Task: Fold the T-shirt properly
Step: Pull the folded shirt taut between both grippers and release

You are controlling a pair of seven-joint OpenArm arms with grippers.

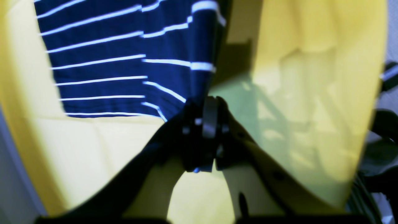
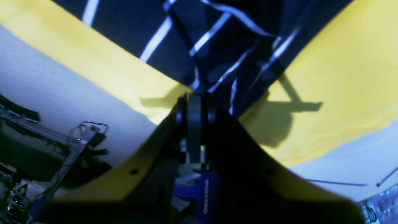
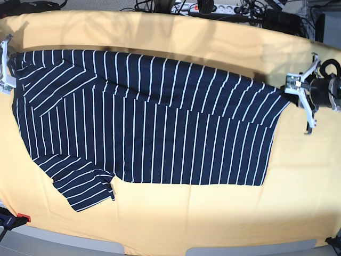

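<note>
Hands at both ends of sideways-stretched T-shirt.

Yellow-orange cloth over the table, tangled cables and power strip along its far edge.

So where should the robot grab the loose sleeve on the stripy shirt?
Probably at the outer hem of the sleeve, coming from the near table edge. It fans flat off the T-shirt there, with bare yellow cloth beside it for the jaws to slide under.
</note>
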